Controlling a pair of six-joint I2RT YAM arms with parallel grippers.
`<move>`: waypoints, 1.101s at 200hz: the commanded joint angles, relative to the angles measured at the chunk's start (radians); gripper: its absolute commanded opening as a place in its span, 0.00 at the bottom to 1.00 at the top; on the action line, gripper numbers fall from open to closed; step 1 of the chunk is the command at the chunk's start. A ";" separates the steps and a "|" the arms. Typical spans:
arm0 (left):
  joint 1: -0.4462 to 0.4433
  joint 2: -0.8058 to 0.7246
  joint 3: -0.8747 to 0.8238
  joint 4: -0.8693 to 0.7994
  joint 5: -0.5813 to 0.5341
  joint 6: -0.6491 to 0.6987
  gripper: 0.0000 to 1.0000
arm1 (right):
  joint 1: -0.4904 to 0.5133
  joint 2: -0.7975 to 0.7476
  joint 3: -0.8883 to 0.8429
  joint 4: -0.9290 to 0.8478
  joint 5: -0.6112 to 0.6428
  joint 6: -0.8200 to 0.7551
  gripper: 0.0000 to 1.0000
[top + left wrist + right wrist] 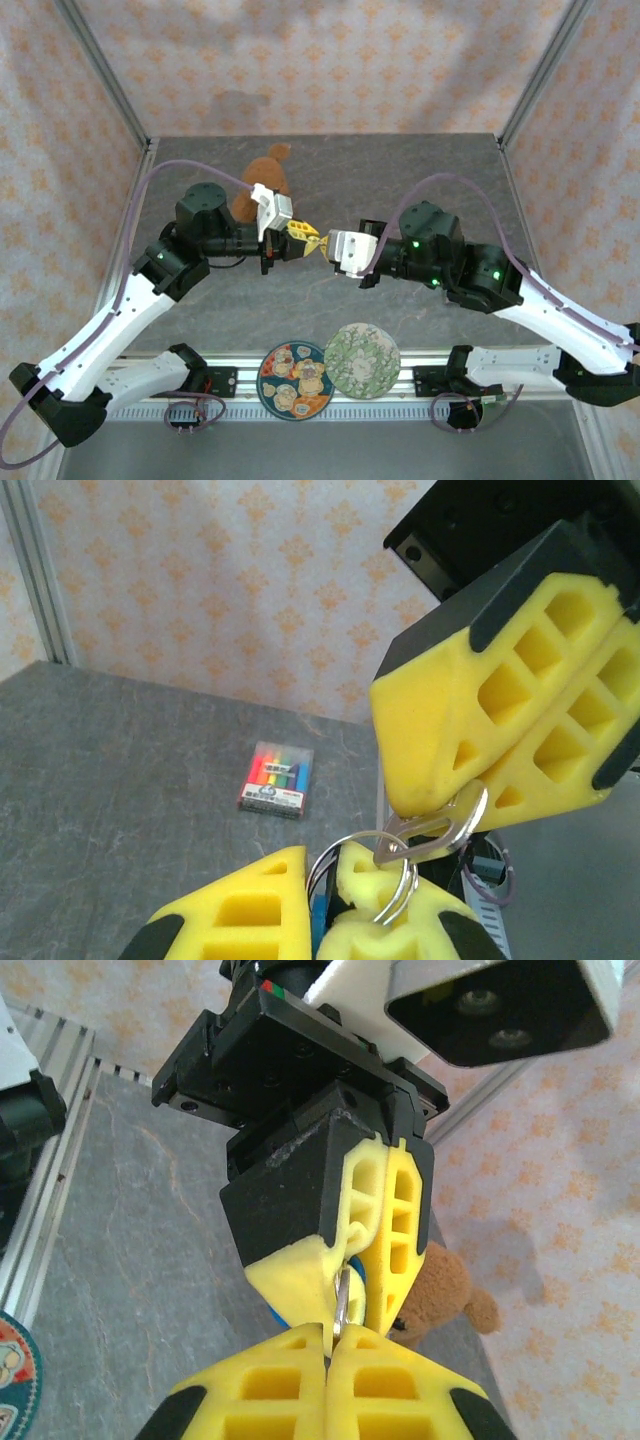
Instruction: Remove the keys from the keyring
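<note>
Across the grey desk [420, 170] my two arms reach inward and meet near its middle, the left from eight o'clock and the right from four. A brown teddy bear [262, 185] lies at eleven o'clock from that meeting point. At six o'clock, by the near rail, sit a cartoon-printed disc [293, 378] and a leafy green disc [362, 360], touching each other. Through the left wrist camera a small pack of coloured sticks [275, 777] lies flat at ten o'clock from the work. My left hand [303, 238] is clamped shut on the keyring [395, 880], whose wire loops sit between the yellow pads. My right hand [328, 1335] is closed just as hard, pinching the head of a silver key [440, 832] at the ring's one o'clock. I judge the step to be walking this key off the coil. I would use the left hand as a fixed anchor and turn the right wrist in small arcs along the wire, since a straight pull would likely slip the key from the pads. The ring's split is hidden from me, so I would find it first.
</note>
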 commanded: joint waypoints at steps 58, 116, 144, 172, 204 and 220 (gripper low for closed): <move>0.050 0.059 0.092 0.162 -0.204 0.024 0.00 | 0.095 0.206 0.071 -0.257 -0.462 -0.159 0.00; 0.021 0.039 0.063 0.209 -0.268 0.065 0.00 | 0.054 0.257 0.034 -0.015 -0.487 0.001 0.00; 0.003 0.042 0.053 0.226 -0.275 0.079 0.00 | 0.050 0.294 0.026 0.068 -0.476 0.099 0.00; -0.025 0.041 0.056 0.197 -0.309 0.127 0.00 | 0.053 0.315 0.008 0.109 -0.452 0.141 0.00; -0.030 0.018 0.027 0.246 -0.356 0.099 0.00 | 0.056 0.297 -0.071 0.264 -0.345 0.258 0.00; -0.032 0.000 -0.003 0.292 -0.383 0.073 0.00 | 0.055 0.272 -0.128 0.371 -0.294 0.320 0.00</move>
